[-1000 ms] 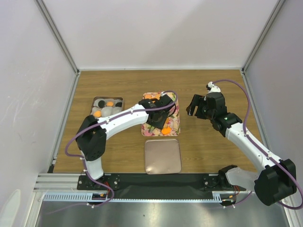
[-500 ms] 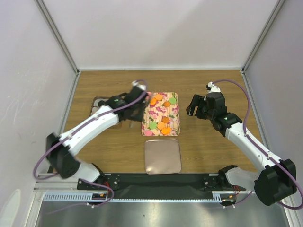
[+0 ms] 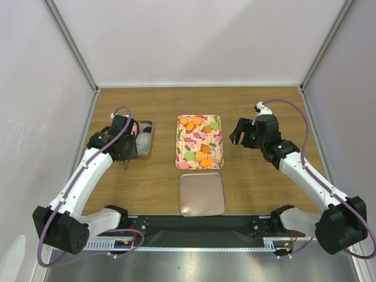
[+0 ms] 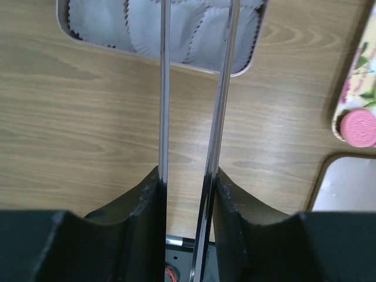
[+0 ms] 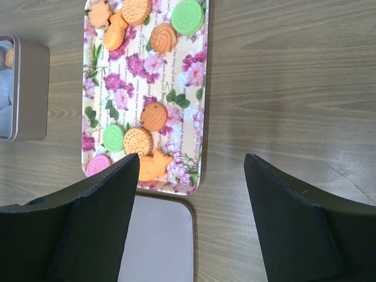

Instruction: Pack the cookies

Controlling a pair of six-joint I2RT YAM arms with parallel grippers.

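Observation:
Several cookies (image 3: 202,156), mostly orange with green and pink ones, lie on the floral tray (image 3: 200,140); they also show in the right wrist view (image 5: 138,141). My left gripper (image 3: 126,151) is at the near left side of the metal tin (image 3: 145,138). It is shut on metal tongs (image 4: 164,88), whose blades stand apart with a pink cookie between them. The blades reach over the tin's white paper cups (image 4: 147,26). My right gripper (image 3: 242,134) is open and empty, above the table just right of the tray (image 5: 176,117).
The plain square metal lid (image 3: 202,194) lies in front of the tray and shows in the right wrist view (image 5: 158,241). A pink cookie (image 4: 358,127) sits at the tray's near left corner. White walls enclose the table.
My left arm has swung left from over the tray to the tin, and its elbow has folded out left. The tray's cookies are uncovered. The right arm has not moved.

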